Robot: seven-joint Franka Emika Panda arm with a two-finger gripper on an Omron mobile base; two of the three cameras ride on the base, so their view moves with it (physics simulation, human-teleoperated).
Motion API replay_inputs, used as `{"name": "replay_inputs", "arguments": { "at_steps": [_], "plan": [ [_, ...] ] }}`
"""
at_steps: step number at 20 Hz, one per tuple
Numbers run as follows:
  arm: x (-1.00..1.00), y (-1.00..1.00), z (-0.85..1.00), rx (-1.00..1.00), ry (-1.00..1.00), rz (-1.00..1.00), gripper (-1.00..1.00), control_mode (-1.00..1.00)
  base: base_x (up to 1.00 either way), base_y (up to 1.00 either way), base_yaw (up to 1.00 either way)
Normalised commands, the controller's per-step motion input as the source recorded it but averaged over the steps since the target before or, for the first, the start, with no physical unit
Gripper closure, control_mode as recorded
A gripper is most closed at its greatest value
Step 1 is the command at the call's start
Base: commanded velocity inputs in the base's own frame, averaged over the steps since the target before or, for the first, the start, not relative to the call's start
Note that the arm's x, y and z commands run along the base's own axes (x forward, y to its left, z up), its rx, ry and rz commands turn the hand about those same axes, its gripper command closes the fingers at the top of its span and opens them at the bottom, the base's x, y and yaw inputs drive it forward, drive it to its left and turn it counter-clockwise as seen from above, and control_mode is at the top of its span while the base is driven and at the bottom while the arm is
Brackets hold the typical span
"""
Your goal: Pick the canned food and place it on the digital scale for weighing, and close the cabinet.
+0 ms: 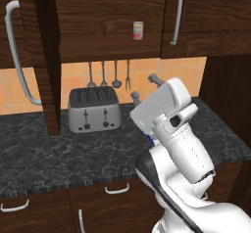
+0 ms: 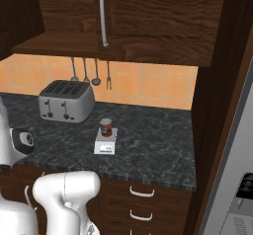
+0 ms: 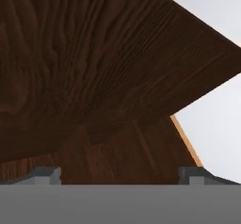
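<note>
On the dark marble counter [image 2: 148,140], the canned food [image 2: 105,127] is seen standing upright on the digital scale [image 2: 105,144], right of the toaster [image 2: 66,100]; no label text is legible. Above the toaster, the cabinet [image 1: 108,21] is left open, a paler tin [image 1: 138,30] shelved inside. The gripper [image 3: 120,173] is spread apart, holding nothing, facing dark wood.

Arm [image 1: 179,144] folded, raised above base; gripper [image 1: 145,87] angled upward, fingers [image 1: 155,78] spread apart, nothing held.
</note>
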Motion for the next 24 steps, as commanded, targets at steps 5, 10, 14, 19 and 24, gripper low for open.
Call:
{"name": "replay_inputs", "arguments": {
  "at_steps": [5, 10, 14, 19, 24],
  "plan": [
    [-0.94, 0.48, 0.0, 0.0, -0.06, 0.0, -1.0, -1.0, 0.0, 0.0, 0.0],
    [-0.98, 0.37, 0.0, 0.0, 0.0, 0.0, -1.0, -1.0, 0.0, 0.0, 0.0],
    [-1.0, 0.54, 0.0, -0.04, 0.02, 0.0, -1.0, -1.0, 0.0, 0.0, 0.0],
    [-0.84, 0.68, 0.0, -0.05, 0.35, -0.03, -1.0, -1.0, 0.0, 0.0, 0.0],
    [-0.95, 0.6, 0.0, 0.0, 0.38, -0.1, -1.0, -1.0, 0.0, 0.0, 0.0]
  ]
}}
